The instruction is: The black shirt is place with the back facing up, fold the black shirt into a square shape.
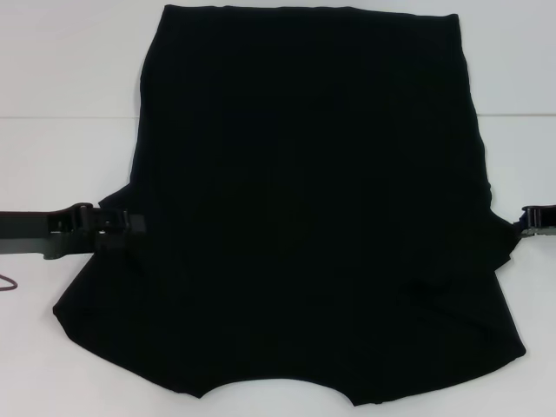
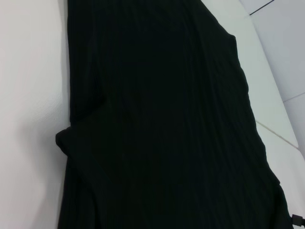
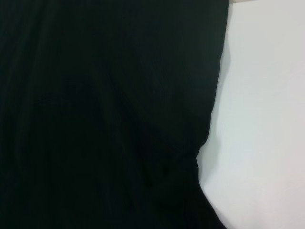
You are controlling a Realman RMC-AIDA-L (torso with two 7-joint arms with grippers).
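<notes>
Black fabric: the black shirt [image 1: 317,208] lies spread flat on the white table [image 1: 61,69], covering most of the middle of the head view, plain side up with no lettering showing.
Shirt layout: the straight hem is at the far edge; the curved neckline cutout is at the near edge, with the short sleeves flaring out at the near left and near right corners.
Left gripper: the left gripper [image 1: 117,228] reaches in from the left and meets the shirt's left edge just above the sleeve; black on black, so whether its fingers have pinched the cloth or stand apart cannot be told.
Right gripper: the right gripper [image 1: 532,221] sits at the right edge of the head view, at the shirt's right side near the sleeve; only its tip shows, and it is nearly shut on the cloth.
Left wrist view: the shirt [image 2: 167,129] fills the picture, a small fold or sleeve corner jutting onto the table [image 2: 28,119].
Right wrist view: the shirt [image 3: 105,114] beside bare table [image 3: 262,119].
</notes>
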